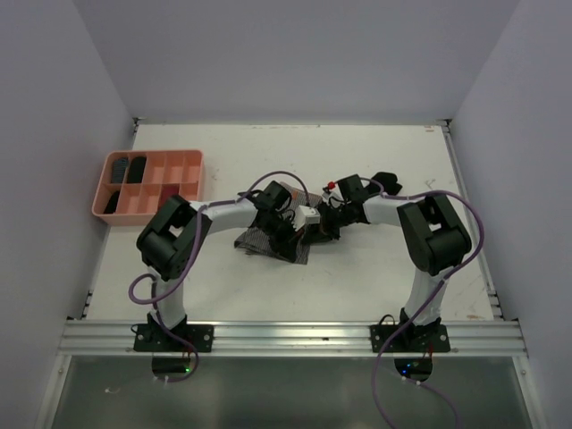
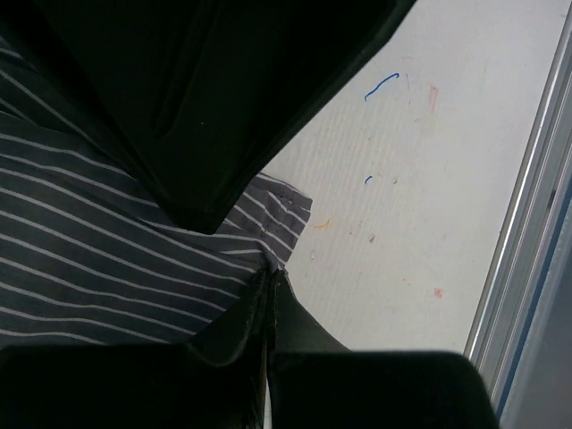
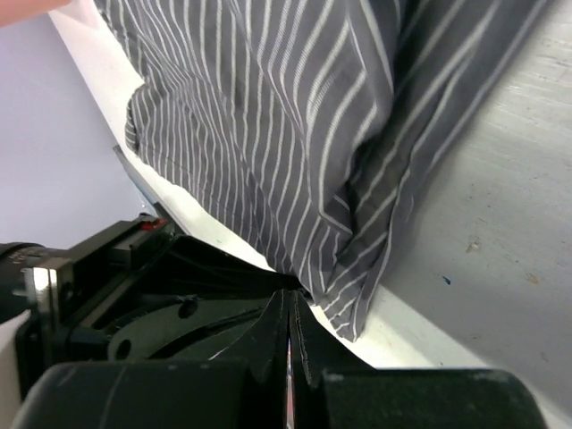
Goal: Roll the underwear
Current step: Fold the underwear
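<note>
Two robot arms are working over a white table [image 1: 357,161], the left arm [image 1: 170,237] and the right arm [image 1: 433,232] both reaching inward so that their wrists are meeting near the table's middle. A salmon-pink compartment tray [image 1: 170,153] is sitting at the far left, well apart from the work, with dark items in a few of its compartments that are too small to identify.

Under the two wrists, the grey-and-white striped underwear [image 1: 259,241] is lying near the centre of the table, partly hidden by the arms in the overhead view. The left gripper [image 2: 271,279] is pressing its fingers together on the garment's edge near a corner, with bare tabletop just beside it. The right gripper [image 3: 291,299] is likewise pinching a folded edge of the striped cloth, which is draping away from its fingertips in loose creases.

By the look of it, the arms are at the stage of gripping and arranging the garment; no roll is showing yet. The next move is likely calling for both pinches to travel together, turning the held edge over onto the body of the cloth without stretching it or letting one side slip, so the roll is starting even and tight.
</note>
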### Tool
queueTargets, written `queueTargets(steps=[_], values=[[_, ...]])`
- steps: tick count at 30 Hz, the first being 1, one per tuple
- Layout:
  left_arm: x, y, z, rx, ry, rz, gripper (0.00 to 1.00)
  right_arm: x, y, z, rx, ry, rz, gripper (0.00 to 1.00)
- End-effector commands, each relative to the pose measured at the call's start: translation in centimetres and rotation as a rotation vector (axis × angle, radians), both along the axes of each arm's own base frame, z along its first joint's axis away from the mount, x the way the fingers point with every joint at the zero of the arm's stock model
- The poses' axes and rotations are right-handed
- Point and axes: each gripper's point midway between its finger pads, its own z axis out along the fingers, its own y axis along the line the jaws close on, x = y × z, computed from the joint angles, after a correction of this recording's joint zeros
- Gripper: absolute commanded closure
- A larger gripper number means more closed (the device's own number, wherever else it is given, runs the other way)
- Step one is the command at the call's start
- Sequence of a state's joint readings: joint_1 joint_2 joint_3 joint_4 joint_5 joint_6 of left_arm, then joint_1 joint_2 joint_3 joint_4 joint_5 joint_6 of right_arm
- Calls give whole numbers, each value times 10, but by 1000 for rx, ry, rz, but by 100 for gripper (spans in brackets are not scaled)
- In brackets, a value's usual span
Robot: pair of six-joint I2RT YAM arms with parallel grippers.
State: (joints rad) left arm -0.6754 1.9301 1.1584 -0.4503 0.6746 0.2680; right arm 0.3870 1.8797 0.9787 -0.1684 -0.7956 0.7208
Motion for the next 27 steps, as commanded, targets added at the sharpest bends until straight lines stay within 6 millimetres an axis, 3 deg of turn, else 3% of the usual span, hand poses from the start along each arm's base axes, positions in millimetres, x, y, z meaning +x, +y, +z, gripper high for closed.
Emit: queueTargets(steps=[1, 5, 8, 12, 15, 21, 27], values=[[30, 23, -37, 128, -98, 56, 100, 0, 0, -4, -10, 13, 10, 100], [30, 26, -40, 129, -81, 60, 100, -1, -2, -14, -32, 28, 22, 100], [31, 22, -33, 106, -79, 69, 100, -3, -6, -25, -62, 39, 22, 100], [32, 14, -12, 55, -78, 86, 100, -6, -8, -41, -91, 77, 26, 100], [31, 4, 15, -9, -79, 95, 100, -5, -9, -47, -100, 88, 22, 100], [25, -15, 51, -81, -112, 84, 100, -7, -9, -50, -97, 97, 21, 100], [23, -25, 60, -108, -100, 88, 100, -6, -8, -50, -92, 101, 23, 100]])
